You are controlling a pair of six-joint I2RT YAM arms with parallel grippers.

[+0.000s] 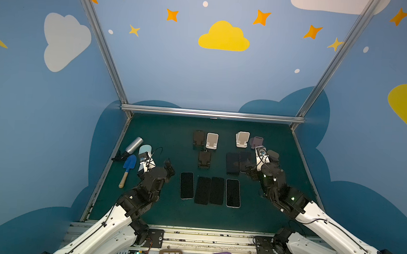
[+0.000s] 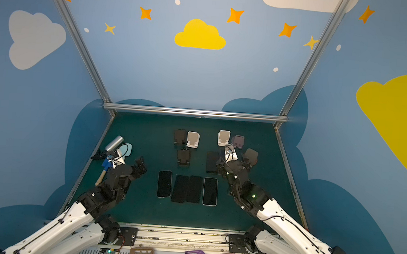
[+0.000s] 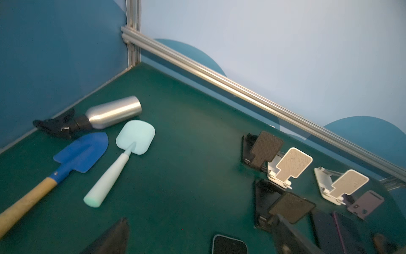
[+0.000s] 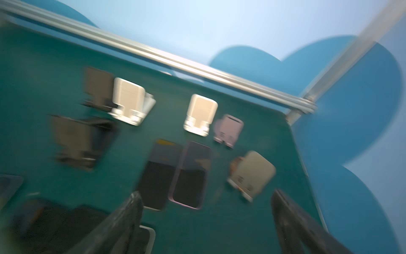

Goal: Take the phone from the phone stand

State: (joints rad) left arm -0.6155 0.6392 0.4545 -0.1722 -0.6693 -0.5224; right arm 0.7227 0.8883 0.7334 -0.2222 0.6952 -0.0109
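Your left arm (image 1: 128, 208) sits bent near the worktop's left edge, left gripper (image 1: 169, 167) parted and empty. Your right arm (image 1: 314, 213) reaches toward the far right corner, right gripper (image 4: 206, 195) spread wide, nothing held.

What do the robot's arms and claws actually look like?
The left arm and right arm have white shells near the base and black joints further out, with thin black cables along them. A green light glows on the right arm. The left gripper and right gripper are black, two-fingered.
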